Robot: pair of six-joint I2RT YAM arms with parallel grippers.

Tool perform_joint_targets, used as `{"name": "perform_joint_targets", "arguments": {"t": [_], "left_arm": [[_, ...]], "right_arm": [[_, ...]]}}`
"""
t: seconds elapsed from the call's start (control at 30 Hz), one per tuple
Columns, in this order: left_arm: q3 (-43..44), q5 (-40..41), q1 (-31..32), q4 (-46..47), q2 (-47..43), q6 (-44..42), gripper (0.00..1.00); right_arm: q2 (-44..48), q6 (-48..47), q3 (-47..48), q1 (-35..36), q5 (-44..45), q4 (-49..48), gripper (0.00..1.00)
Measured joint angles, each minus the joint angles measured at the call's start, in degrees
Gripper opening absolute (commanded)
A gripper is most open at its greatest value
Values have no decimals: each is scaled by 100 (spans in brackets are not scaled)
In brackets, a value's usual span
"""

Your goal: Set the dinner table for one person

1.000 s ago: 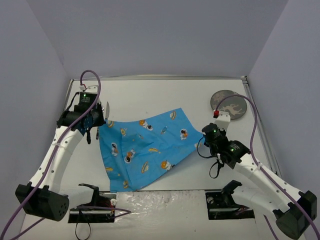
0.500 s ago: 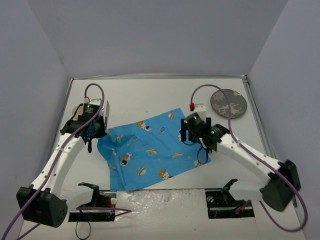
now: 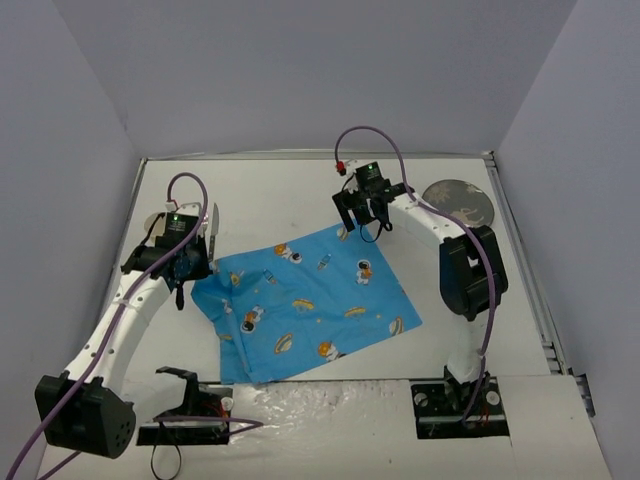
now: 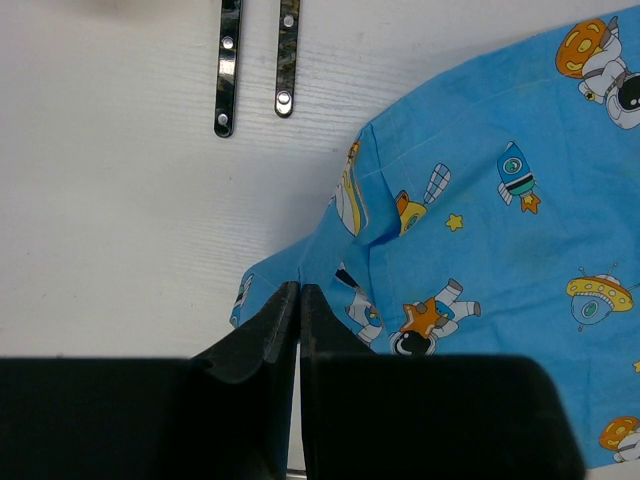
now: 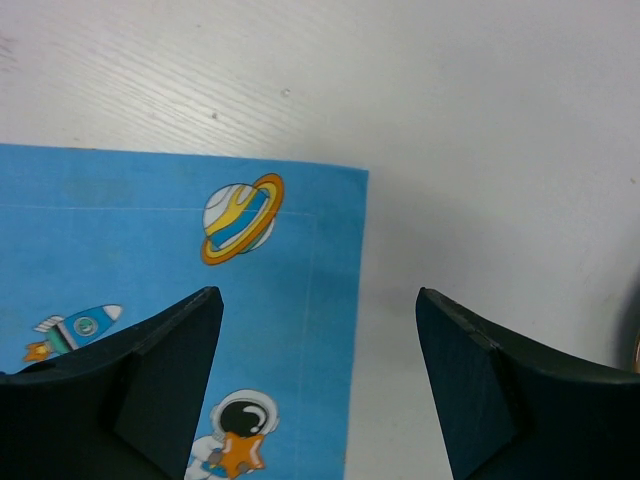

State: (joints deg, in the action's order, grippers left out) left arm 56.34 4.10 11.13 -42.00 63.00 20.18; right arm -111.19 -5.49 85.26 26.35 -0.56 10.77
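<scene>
Let go of placemat (image 3: 310,300) with right fingers (image 3: 365,213): now wide apart, empty, moved over far corner. Clamped on left corner with left fingers (image 4: 298,305), fully closed. Spread flatter across middle of surface (image 3: 270,190); probably grasping far corner next.

Unobstructed dinner table (image 3: 270,190) at twelve o'clock of the placemat (image 3: 310,300); plate (image 3: 457,205) at two, cutlery (image 4: 256,60) at ten.
</scene>
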Motion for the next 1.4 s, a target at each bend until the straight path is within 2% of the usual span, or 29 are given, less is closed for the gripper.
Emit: {"name": "perform_joint_targets", "arguments": {"t": [0.17,0.37,0.77,0.87,0.9,0.97,1.07,1.1,1.17,1.2,1.4], "left_arm": [[-3,-24,-91,26,-6,-2,0],[-75,-49,-210,35,-6,-3,0],[-75,-164,-340,66,-13,-4,0],[-75,-175,-343,72,-12,-4,0],[-75,-175,-347,72,-13,-4,0],[-75,-177,-348,72,-13,-4,0],[-75,-177,-351,72,-13,-6,0],[-75,-179,-356,74,-13,-7,0],[-75,-184,-368,75,-13,-7,0],[-75,-188,-375,75,-13,-7,0],[-75,-262,-382,87,-45,-30,0]], "right_arm": [[-644,-633,335,-368,-575,-44,75],[-1278,-1091,696,-494,-1043,-68,74],[-1618,-1310,881,-512,-1554,-321,69],[-1634,-1306,871,-545,-1701,-351,62],[-1641,-1304,864,-558,-1756,-367,56],[-1645,-1301,850,-586,-1807,-396,50],[-1645,-1282,814,-607,-1840,-453,28],[-1645,-1264,801,-608,-1861,-471,26],[-1625,-1236,728,-608,-1895,-559,6],[-1605,-1229,684,-608,-1911,-608,2],[-1372,-1125,292,-606,-1924,-814,0]]}}
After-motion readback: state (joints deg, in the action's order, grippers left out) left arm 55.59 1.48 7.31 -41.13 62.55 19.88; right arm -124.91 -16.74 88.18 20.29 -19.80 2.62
